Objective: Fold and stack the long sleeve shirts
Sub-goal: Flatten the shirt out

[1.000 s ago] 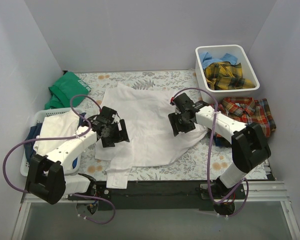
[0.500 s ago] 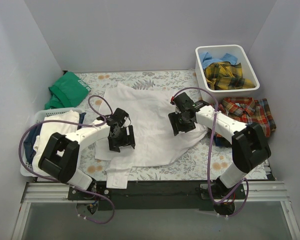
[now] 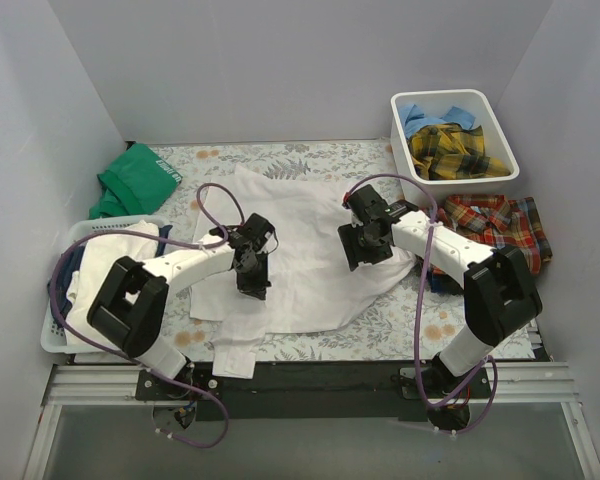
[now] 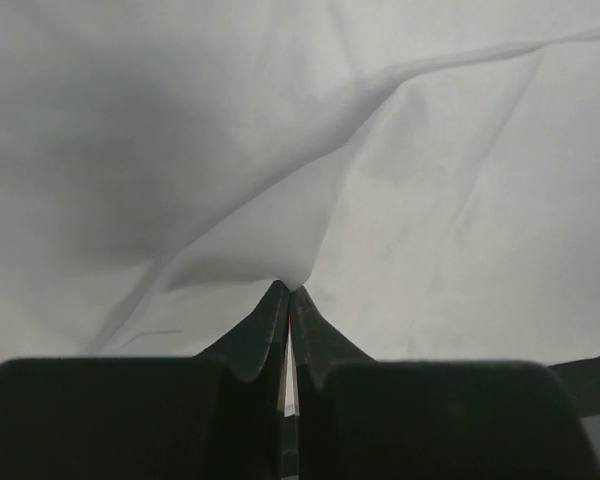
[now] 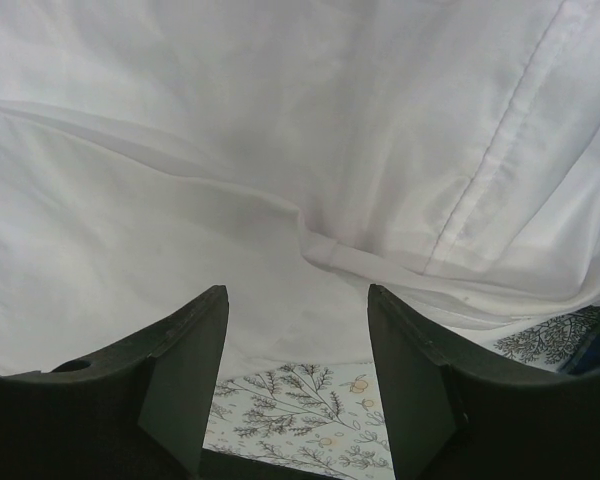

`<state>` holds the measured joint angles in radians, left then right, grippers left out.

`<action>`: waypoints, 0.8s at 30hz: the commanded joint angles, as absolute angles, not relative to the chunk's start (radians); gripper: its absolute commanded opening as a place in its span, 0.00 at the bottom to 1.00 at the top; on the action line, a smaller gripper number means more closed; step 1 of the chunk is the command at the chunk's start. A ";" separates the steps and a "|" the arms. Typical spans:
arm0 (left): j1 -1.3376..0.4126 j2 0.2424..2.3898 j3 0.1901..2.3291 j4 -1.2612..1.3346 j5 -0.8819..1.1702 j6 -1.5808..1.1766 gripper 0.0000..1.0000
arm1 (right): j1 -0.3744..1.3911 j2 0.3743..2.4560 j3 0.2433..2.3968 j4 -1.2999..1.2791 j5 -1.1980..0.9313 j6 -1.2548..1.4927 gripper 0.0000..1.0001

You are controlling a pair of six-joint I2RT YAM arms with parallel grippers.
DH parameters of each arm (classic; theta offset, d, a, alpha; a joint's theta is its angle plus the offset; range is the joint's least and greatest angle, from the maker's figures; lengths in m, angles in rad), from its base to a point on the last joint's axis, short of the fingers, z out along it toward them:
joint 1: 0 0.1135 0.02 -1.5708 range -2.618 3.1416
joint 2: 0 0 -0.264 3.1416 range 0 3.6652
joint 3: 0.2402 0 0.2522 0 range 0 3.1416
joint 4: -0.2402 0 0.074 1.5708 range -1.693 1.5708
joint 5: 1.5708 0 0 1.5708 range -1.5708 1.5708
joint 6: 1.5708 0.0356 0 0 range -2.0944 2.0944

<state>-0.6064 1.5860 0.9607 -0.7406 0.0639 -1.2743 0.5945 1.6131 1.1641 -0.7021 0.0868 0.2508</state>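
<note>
- Bin (image 3: 507, 152): a white tub at the far right. In it lie the yellow plaid shirt (image 3: 450, 148) and, towards its far left corner, the blue shirt (image 3: 425, 115). Both are crumpled.
- Basket (image 3: 95, 227): a white slatted one at the near left edge. It holds a white cloth (image 3: 105, 262) heaped over a dark blue cloth (image 3: 65, 272).
- Green cloth (image 3: 135, 178): bunched on the table at the far left, beyond the basket. It has a small white tag on it, but the writing is too small to read.
- White shirt (image 3: 305, 250): spread on the floral cover (image 3: 400, 320) in the middle of the table, between the two arms. One part trails towards the near edge.
- Red plaid shirt (image 3: 495, 225): loose on the cover at the right, just near of the bin.
- Left gripper (image 4: 288, 295): the jaws are closed, pinching a raised fold of the white shirt on its left half.
- Right gripper (image 5: 295, 292): the jaws stand apart and hold nothing. They are over the white shirt's right half, where a hem and the floral cover show between the fingers.
</note>
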 commanded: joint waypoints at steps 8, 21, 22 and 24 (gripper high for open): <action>-0.704 1.142 0.849 -0.729 0.382 -1.292 0.00 | 0.514 1.525 1.131 -0.706 0.129 0.325 0.66; -0.796 1.129 0.864 -0.857 0.405 -1.171 0.02 | 0.472 1.560 1.150 -0.707 0.114 0.325 0.66; -0.805 1.143 0.871 -0.912 0.382 -1.169 0.02 | 0.471 1.560 1.150 -0.704 0.114 0.327 0.66; -0.831 1.187 0.882 -0.959 0.350 -1.170 0.02 | 0.469 1.565 1.150 -0.704 0.112 0.327 0.66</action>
<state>-0.7887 1.1393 0.8352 -0.8257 0.3939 -1.2137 0.4770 1.5574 1.1290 -0.7071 0.1093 0.3153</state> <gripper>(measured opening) 0.015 0.661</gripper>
